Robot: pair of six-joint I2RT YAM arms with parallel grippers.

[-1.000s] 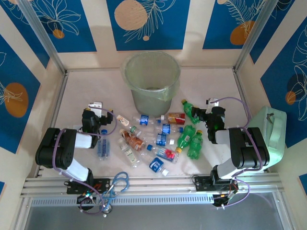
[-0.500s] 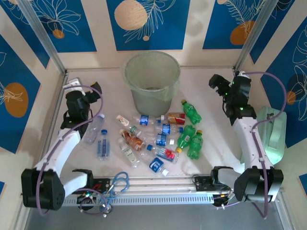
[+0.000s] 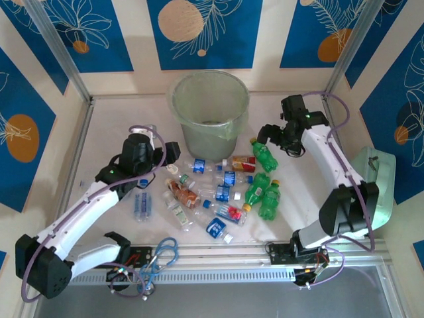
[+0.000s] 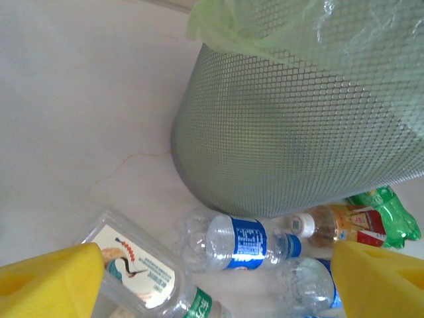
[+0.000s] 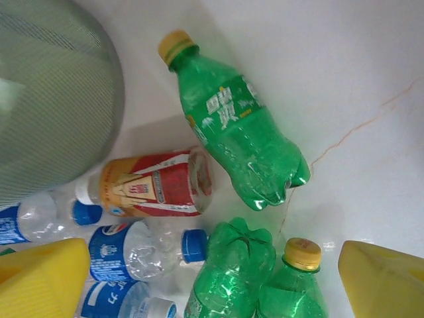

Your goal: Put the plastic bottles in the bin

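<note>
The bin (image 3: 209, 112), a tall pale-green bucket with a liner, stands at the back centre. In front of it lie the plastic bottles (image 3: 222, 192) in a loose pile. My left gripper (image 3: 170, 152) hangs open by the pile's left end. Between its yellow fingers (image 4: 53, 278) lie a clear blue-labelled bottle (image 4: 245, 242) and a square clear bottle (image 4: 132, 265), against the bin's mesh wall (image 4: 298, 132). My right gripper (image 3: 268, 134) is open over the pile's right end. Its view shows a lone green bottle (image 5: 232, 126), a red-labelled one (image 5: 156, 185) and two green ones (image 5: 232, 271) below.
A mint-green lidded box (image 3: 374, 179) sits at the right edge beside the right arm. One blue-labelled bottle (image 3: 141, 205) lies apart, left of the pile. Blue loops (image 3: 162, 255) rest on the front rail. Walls enclose the table on three sides.
Both arms have swung in from the table's outer sides toward the pile. The left gripper now sits near the bin's left foot, the right one over the green bottle.
</note>
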